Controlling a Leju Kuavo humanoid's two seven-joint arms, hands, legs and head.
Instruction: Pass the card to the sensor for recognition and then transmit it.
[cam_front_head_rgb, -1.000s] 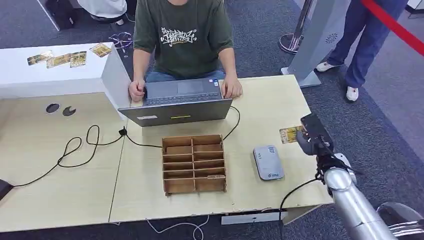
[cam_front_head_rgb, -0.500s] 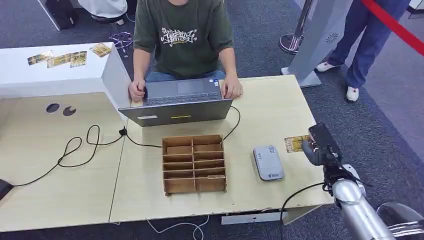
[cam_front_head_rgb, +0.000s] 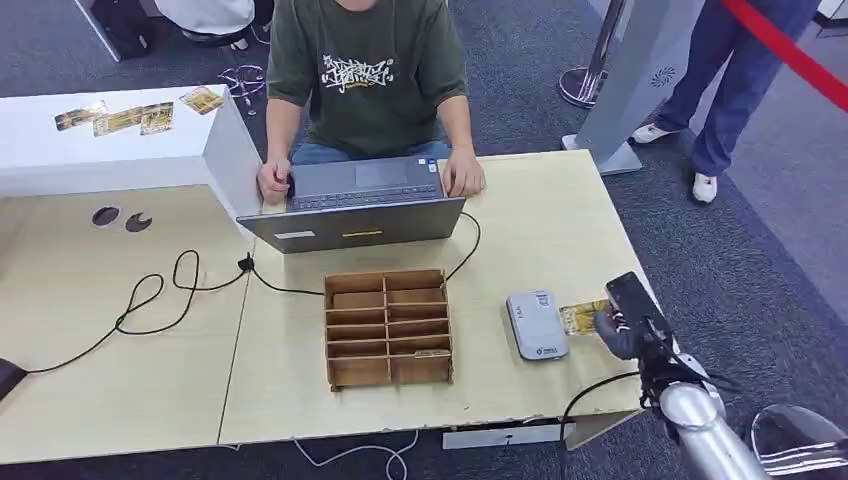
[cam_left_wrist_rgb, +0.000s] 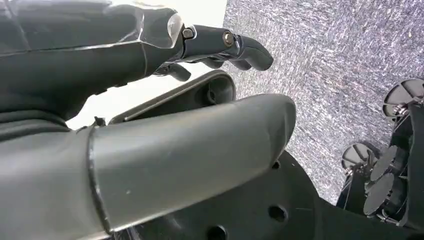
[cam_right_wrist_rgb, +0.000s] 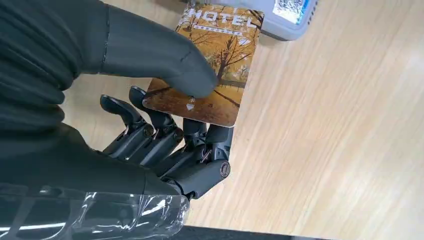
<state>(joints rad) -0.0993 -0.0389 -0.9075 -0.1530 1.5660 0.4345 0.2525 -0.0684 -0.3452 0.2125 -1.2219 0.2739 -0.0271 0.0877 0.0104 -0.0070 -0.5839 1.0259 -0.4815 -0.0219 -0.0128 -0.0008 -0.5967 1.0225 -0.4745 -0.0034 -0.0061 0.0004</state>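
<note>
Autumn-print card (cam_front_head_rgb: 581, 316) — pinched flat over the table, beside grey sensor (cam_front_head_rgb: 536, 325).

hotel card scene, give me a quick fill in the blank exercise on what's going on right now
1. The right hand holds a card printed with the word ____.
2. The card's far end is closest to the grey ____, which lies on the table.
3. The wooden organizer sits between the reader and the black ____ trailing across the table.
4. The seated person has both hands at a ____.

Missing words: HOTEL; card reader; cable; laptop
</note>
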